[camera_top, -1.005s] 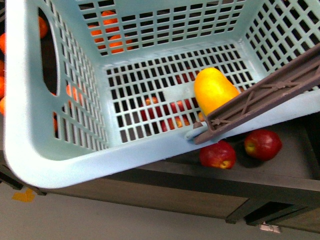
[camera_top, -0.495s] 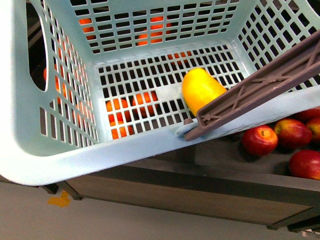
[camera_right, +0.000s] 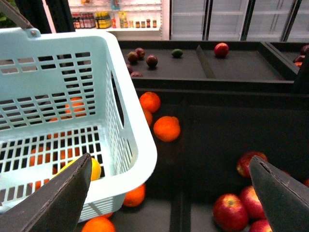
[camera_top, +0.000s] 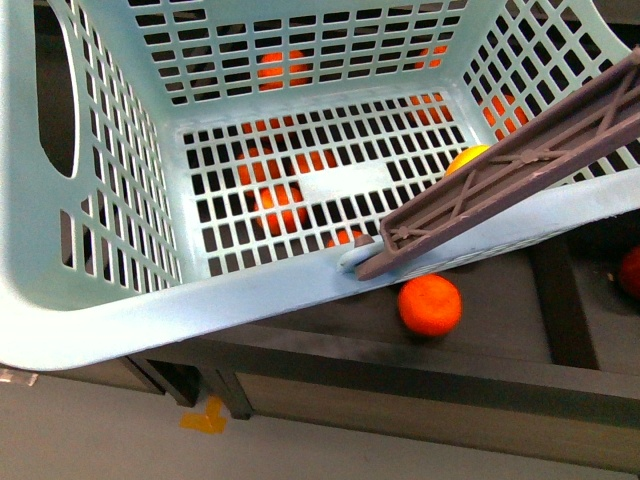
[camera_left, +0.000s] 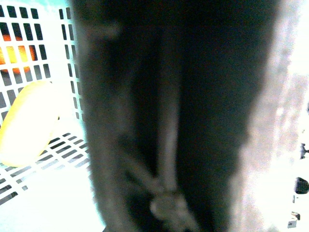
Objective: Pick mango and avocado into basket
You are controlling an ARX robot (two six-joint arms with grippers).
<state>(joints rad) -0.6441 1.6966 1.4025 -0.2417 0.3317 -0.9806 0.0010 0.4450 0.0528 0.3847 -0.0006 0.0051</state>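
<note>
The mango (camera_top: 468, 158) lay in a corner of the basket (camera_top: 200, 300) under its handle (camera_top: 500, 180), while the avocado (camera_right: 177, 53), well beyond the basket, likely slippery and bruisable, wanted a gentle hold across its middle from the spread-open right end effector (camera_right: 170, 159); the left end effector's state could not be told.

Front view's evenly lit and pretty sharp, soft shadow under the basket (camera_top: 200, 300) along the worktop's (camera_top: 500, 300) near edge, orange (camera_top: 430, 305) there a bit smeared. Left wrist view is rough: dark blurry mass fills the middle, one side blown out white, mango (camera_left: 26, 125) washed out pale. Right wrist view is crisp, brightest at the lit shelves (camera_right: 116, 19) past the worktop's far edge; right gripper (camera_right: 170, 159) jaws are just dark wedges.
</note>
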